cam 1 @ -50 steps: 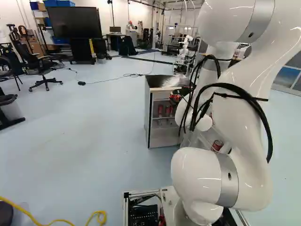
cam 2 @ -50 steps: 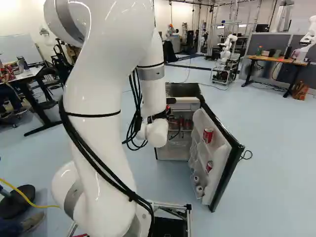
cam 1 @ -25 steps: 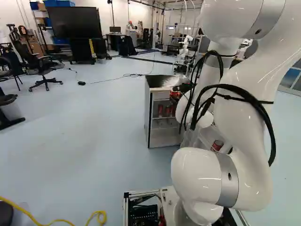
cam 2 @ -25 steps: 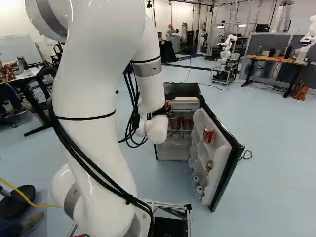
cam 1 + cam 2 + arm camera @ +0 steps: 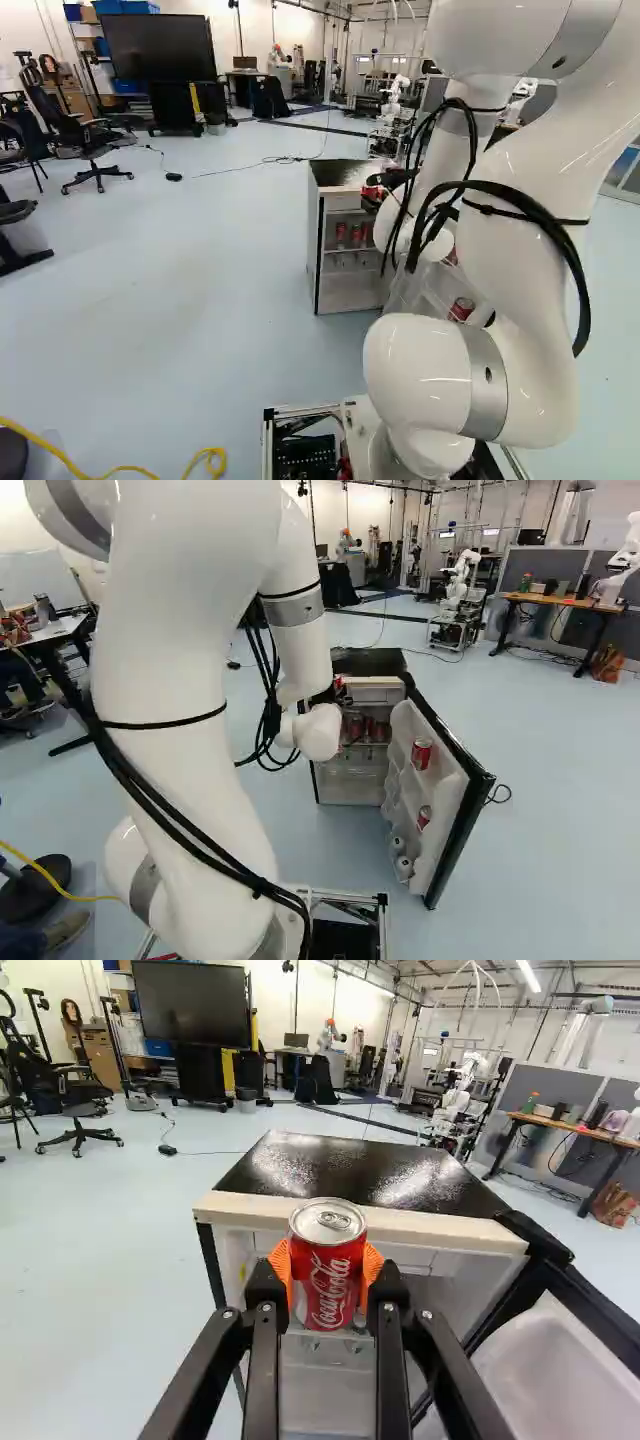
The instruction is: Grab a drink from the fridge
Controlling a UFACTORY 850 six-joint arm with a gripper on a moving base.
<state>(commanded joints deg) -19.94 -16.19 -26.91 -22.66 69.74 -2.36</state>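
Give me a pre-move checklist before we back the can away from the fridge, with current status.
1. Gripper closed on red can: ok, orange pads touch it from both sides.
2. Held can upright: ok, lid faces up.
3. Fridge door open: ok, swung wide.
4. Upper door can and lower door can in the racks: ok.
5. Gap between held can and fridge: cannot tell, they overlap in the wrist view.
6. Arm cables free of fridge: cannot tell, depth unclear.
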